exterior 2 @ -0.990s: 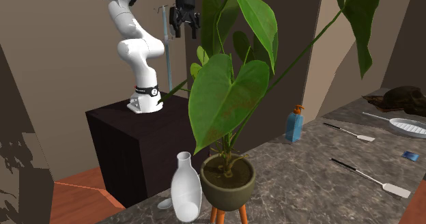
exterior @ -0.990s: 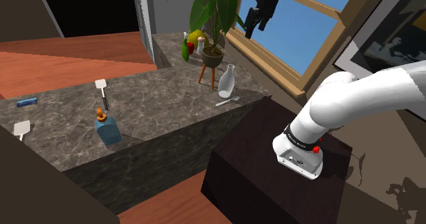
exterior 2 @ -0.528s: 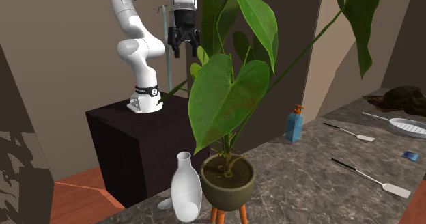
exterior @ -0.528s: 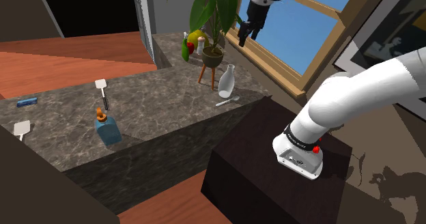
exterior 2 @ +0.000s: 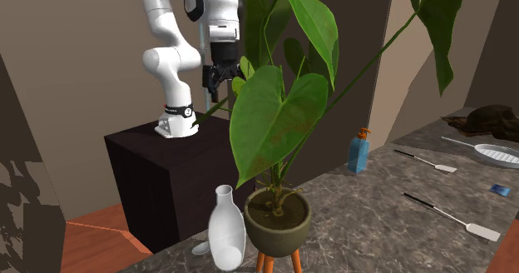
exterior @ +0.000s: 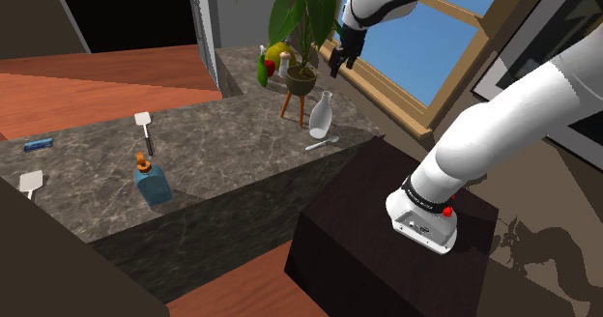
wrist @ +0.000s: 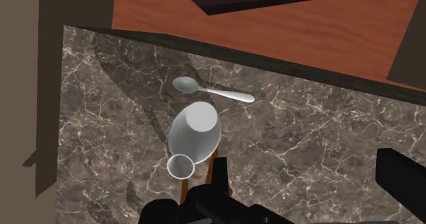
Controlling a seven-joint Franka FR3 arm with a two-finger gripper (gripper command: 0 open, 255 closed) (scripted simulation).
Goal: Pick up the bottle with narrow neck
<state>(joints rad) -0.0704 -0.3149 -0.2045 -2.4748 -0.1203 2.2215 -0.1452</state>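
The narrow-necked bottle (exterior: pixel 322 115) is a pale, see-through flask standing upright on the marble counter (exterior: pixel 222 160), next to a potted plant. In the second exterior view the bottle (exterior 2: pixel 226 230) stands at the counter's near corner. My black gripper (exterior: pixel 338 58) hangs well above it, beside the plant's leaves, open and holding nothing. The second exterior view has the gripper (exterior 2: pixel 215 74) high over the dark stand. Seen from the wrist, the bottle (wrist: pixel 193 134) stands far below, neck toward the plant pot, and the black fingers enter at the bottom and the side.
A potted plant (exterior: pixel 301 73) on orange legs stands just behind the bottle, its big leaves (exterior 2: pixel 274 121) close to the gripper. A spoon (exterior: pixel 322 143) lies beside the bottle. A blue pump bottle (exterior: pixel 152 182), two spatulas (exterior: pixel 145 129) and fruit (exterior: pixel 273 59) sit farther along the counter.
The arm has swung down and toward the shoulder view's left, bringing the gripper lower, close to the plant's leaves above the bottle. The fingers stayed open. Nothing on the counter moved.
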